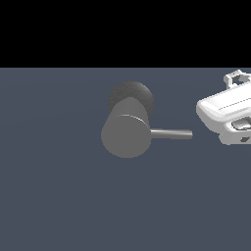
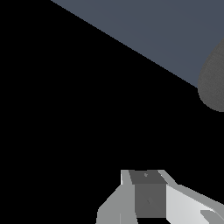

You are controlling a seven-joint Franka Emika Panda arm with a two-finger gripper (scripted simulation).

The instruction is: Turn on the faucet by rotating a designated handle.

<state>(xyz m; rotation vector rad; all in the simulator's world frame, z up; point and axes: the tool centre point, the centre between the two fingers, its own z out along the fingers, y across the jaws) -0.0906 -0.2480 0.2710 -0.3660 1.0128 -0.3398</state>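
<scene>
A: In the exterior view we see the faucet (image 1: 125, 135) as a fat matte grey cylinder near the centre of the frame, its flat round face turned toward us. A darker rounded dome (image 1: 131, 94) sits behind it at about 12 o'clock. The handle (image 1: 171, 134), a thin straight rod with a light sheen, projects from the cylinder's side toward 3 o'clock.

B: And the gripper (image 1: 237, 132)?

A: We find its white body at the edge of the frame, at 3 o'clock from the faucet. It lies near the free tip of the handle but apart from it, with bare slate-blue floor (image 1: 59, 196) between them. We cannot tell from this view whether the claw is open or closed, since the edge of the frame cuts it off.

B: Does the wrist view settle that?

A: It does not. There we see only one grey and white piece of the gripper (image 2: 148, 197) at the picture's edge. A dark grey rounded mass, which we take for part of the faucet (image 2: 214, 81), shows at another edge against the floor (image 2: 153, 26). The handle does not appear in the wrist view; only the exterior view shows it.
</scene>
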